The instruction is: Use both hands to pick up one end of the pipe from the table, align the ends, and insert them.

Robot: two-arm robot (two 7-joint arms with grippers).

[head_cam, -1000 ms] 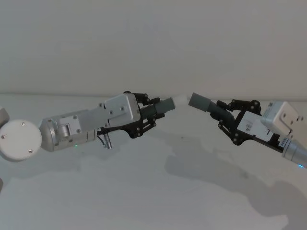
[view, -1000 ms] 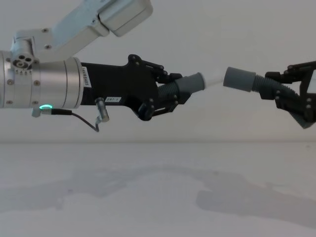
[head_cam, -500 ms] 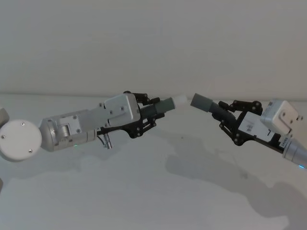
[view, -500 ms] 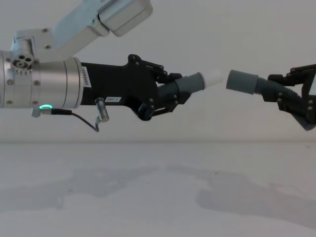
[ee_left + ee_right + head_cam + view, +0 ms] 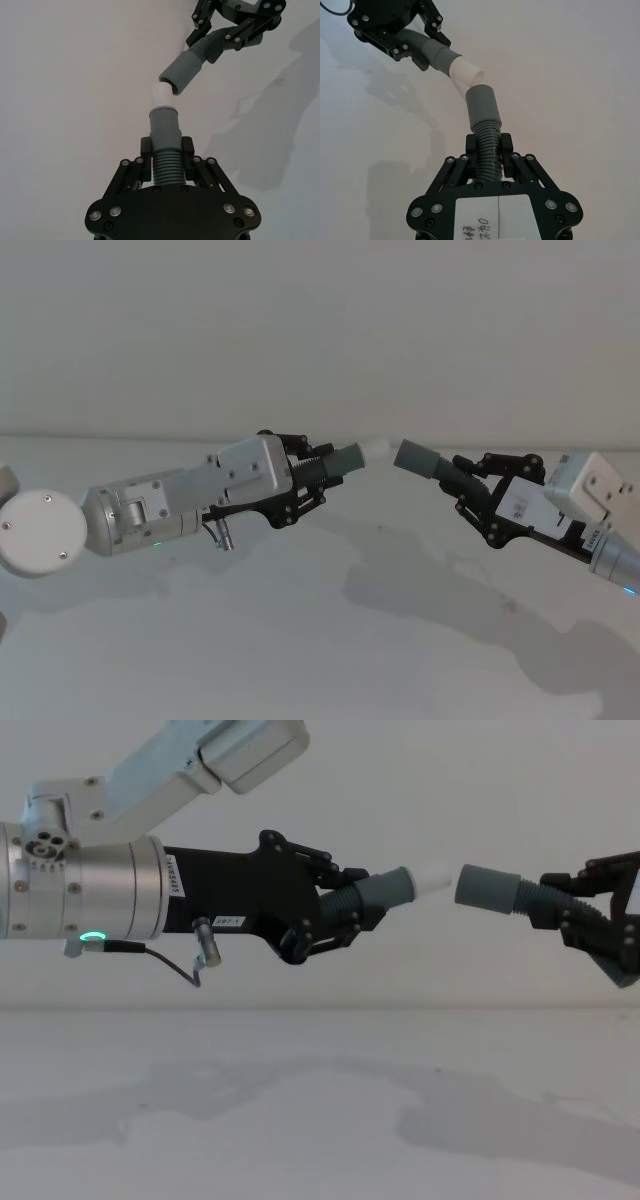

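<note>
Above the bench (image 5: 320, 1120), my left claw (image 5: 335, 915) is pinching the shorter hose piece (image 5: 385, 890); on the right, my right claw (image 5: 590, 915) is pinching the longer piece (image 5: 500, 888). Cuffs nearly meeting but angled, so I'm thinking: straighten the axes first, then push in.

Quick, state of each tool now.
Left tool: closed on the white-tipped hose piece.
Right tool: closed on the wider-cuffed hose piece.
</note>
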